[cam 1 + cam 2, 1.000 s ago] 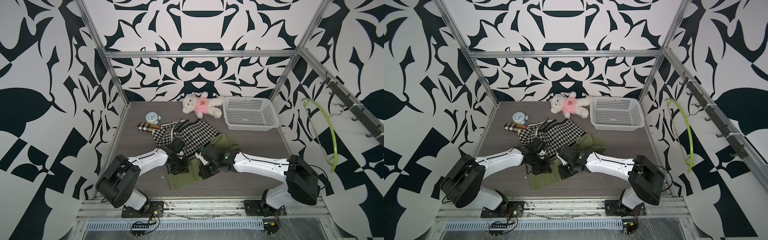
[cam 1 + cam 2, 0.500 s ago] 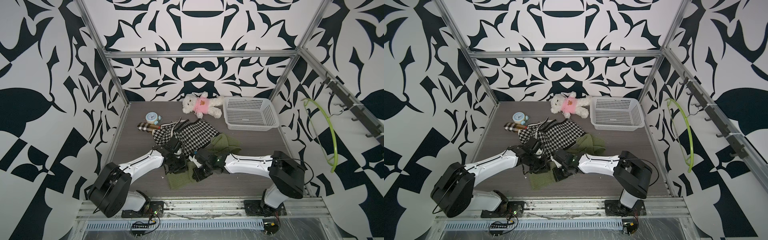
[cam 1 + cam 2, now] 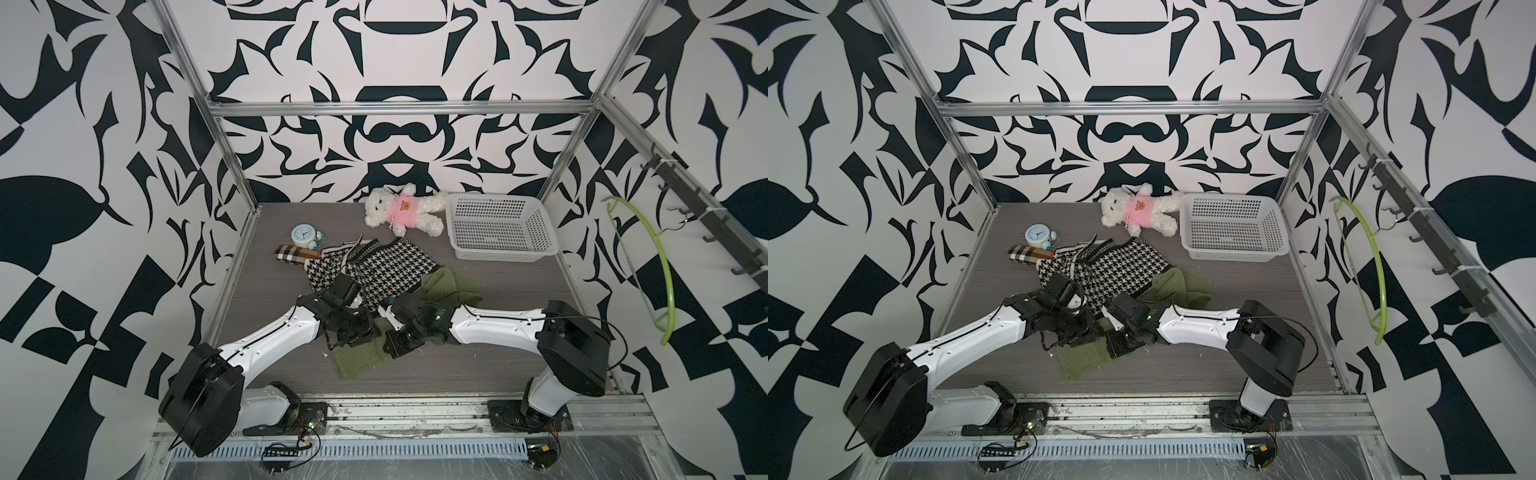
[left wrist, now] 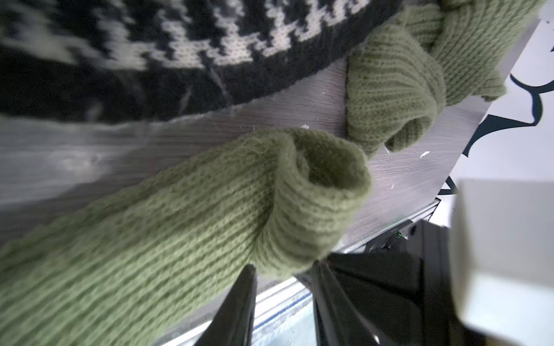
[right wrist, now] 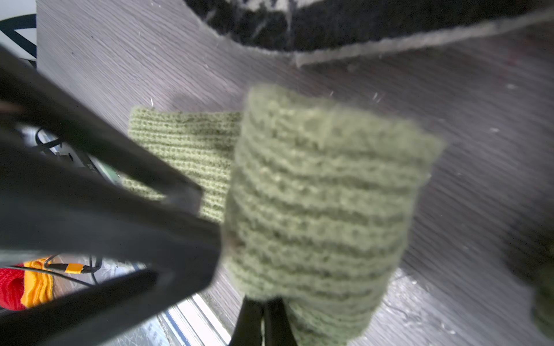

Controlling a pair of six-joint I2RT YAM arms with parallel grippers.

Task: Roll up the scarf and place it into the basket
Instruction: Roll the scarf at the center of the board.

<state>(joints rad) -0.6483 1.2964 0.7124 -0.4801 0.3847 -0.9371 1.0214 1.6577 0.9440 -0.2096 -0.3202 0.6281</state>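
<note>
The scarf [image 3: 357, 363] is lying close to the basket [image 3: 503, 255], on the robot's side, its end being rolled. The fold is being pinched by the right gripper [image 5: 262, 302]; the jaws of the left gripper [image 4: 283, 266] are standing apart, empty. The roll should be turned tightly. Its loose hollow is being shown only in the left wrist view, being hidden by the arms in both top views.

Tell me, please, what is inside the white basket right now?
Nothing shows inside the basket: only its bare perforated floor. The near wall hides a thin strip of that floor. The green scarf lies out on the table.
</note>
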